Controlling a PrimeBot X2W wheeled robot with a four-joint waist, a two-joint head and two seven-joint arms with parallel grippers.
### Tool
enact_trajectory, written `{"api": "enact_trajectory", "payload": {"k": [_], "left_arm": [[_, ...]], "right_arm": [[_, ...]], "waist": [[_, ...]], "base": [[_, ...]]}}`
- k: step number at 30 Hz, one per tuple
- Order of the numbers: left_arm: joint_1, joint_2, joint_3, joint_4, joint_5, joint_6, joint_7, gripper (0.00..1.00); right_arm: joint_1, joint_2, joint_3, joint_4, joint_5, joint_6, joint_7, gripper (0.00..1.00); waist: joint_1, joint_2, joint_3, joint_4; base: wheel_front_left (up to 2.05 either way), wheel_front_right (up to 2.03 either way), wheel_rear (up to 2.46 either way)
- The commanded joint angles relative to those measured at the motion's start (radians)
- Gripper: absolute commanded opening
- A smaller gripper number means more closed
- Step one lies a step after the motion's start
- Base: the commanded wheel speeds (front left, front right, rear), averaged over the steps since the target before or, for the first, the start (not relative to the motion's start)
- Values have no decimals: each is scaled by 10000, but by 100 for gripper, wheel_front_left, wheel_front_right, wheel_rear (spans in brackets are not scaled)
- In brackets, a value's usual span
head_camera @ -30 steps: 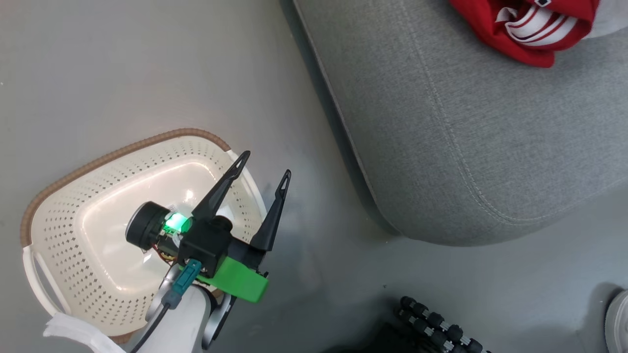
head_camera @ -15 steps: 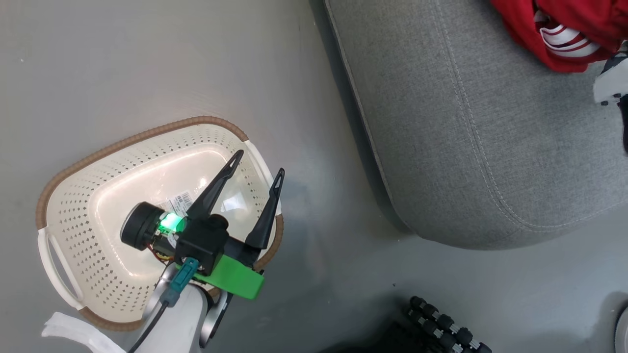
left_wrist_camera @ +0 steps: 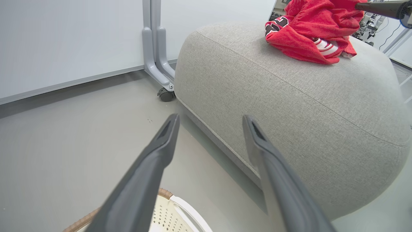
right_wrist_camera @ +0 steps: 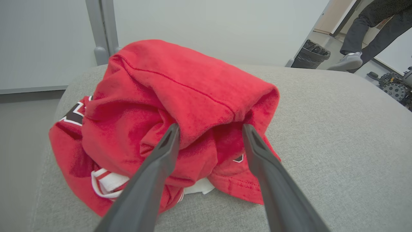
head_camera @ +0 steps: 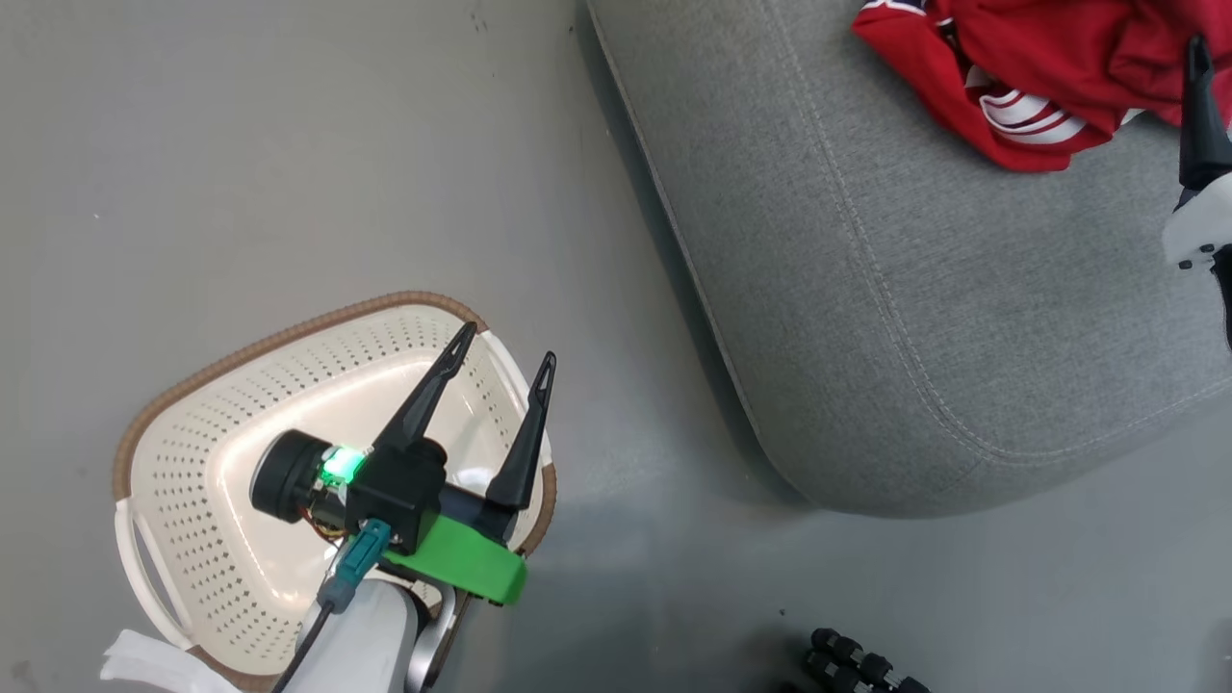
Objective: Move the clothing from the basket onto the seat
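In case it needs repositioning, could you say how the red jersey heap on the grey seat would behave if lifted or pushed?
Probably floppy: the red jerseys lie crumpled in soft folds, so a pinch would likely lift one layer, the rest trailing. Pushed, they would likely bunch rather than slide on the textured fabric seat. Rolling or breaking seems unlikely.

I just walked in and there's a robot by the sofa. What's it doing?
The robot is moving red jerseys from a basket onto a grey seat. The jerseys lie heaped on the seat. The right gripper is at the heap with its fingers apart; a fold of cloth sits between them and does not look pinched. The left gripper hangs open over the basket, whose bottom looks bare where it can be seen.
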Motion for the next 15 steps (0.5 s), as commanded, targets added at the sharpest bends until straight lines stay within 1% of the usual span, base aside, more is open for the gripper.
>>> {"api": "enact_trajectory", "payload": {"k": [1,6,9,12,15], "left_arm": [[190,-91,5,20,-48,-42,-1,100],[582,-316,189,-73,-330,-42,-1,100],[857,-405,348,-119,-453,-42,-1,100],[1221,-451,623,-211,-581,-41,-1,100],[1488,-482,1064,-369,-645,-41,-1,100]], "right_arm": [[252,-176,75,-191,-32,-17,-28,100],[996,-494,362,-1194,97,-17,-28,100],[1394,-700,548,-1843,-46,-17,-28,100],[1832,-748,630,-2739,-163,-17,-29,100],[2330,-752,593,-3867,-348,-17,-29,100]], "waist": [[-1,-1,-967,-130],[-1,-1,-2043,-288],[-1,-1,-2616,-390],[-1,-1,-3249,-431],[-1,-1,-3786,-321]], "base": [[0,0,0],[0,0,0],[0,0,0],[0,0,0],[0,0,0]]}}
